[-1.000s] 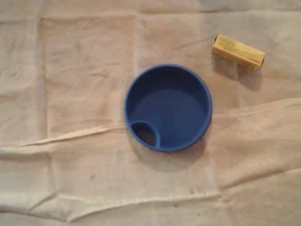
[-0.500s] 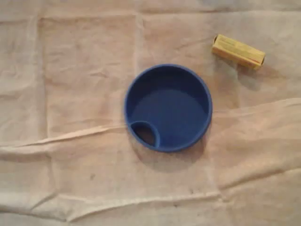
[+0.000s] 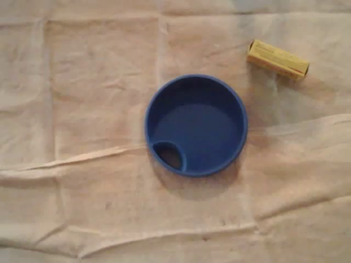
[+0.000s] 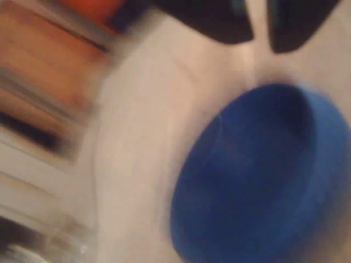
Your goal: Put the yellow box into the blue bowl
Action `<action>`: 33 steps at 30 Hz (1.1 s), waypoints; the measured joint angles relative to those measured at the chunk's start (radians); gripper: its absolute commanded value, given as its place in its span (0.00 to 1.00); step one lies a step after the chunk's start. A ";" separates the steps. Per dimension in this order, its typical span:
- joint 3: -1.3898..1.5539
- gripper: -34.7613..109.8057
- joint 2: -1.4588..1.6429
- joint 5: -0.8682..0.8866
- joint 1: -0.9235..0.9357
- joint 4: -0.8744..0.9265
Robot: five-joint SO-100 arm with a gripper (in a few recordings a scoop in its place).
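While creased beige cloth (image 3: 98, 82) covers the surface, the fingers (image 4: 219, 22) are apart.

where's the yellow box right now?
Overhead view: the yellow box lies on the cloth at upper right, apart from the blue bowl, above and right of its rim.
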 measured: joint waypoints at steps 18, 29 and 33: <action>-0.158 0.24 -0.436 0.482 -0.083 -0.089; -0.380 0.34 -0.681 0.506 -0.084 -0.063; -0.391 0.41 -0.712 0.506 -0.150 0.011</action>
